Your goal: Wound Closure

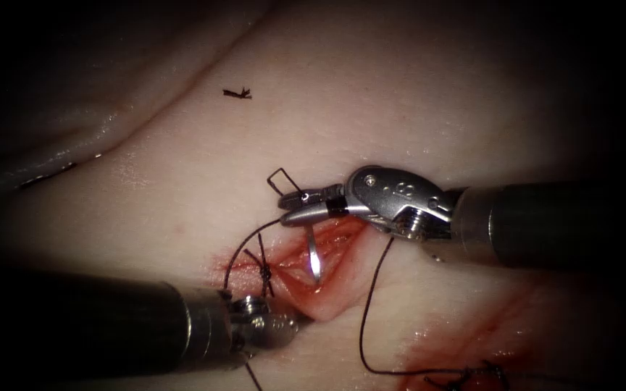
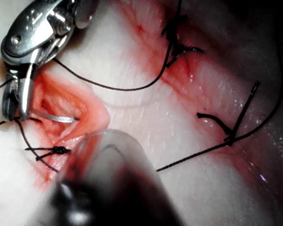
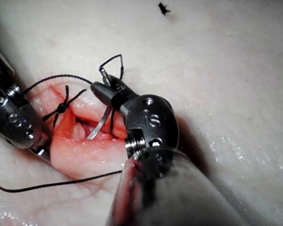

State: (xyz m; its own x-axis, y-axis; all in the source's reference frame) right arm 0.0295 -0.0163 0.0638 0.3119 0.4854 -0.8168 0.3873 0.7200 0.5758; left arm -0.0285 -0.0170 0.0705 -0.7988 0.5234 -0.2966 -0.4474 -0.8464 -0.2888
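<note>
Needle held by the right gripper over the open cut.

Right gripper (image 1: pixel 295 206) is closed on the needle (image 1: pixel 314 255) near its thread end; the curve hangs below the gripper into the gaping cut (image 1: pixel 327 275), and I cannot tell whether its tip is in the tissue (image 1: pixel 400 108). Thread (image 1: pixel 367 318) trails from that gripper across the tissue. A knotted stitch (image 1: pixel 263 271) sits just above the left gripper (image 1: pixel 284 326), whose opening I cannot tell.

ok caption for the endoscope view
Right tool holds the needle over the open cut; left tool grips the tissue edge.
</note>
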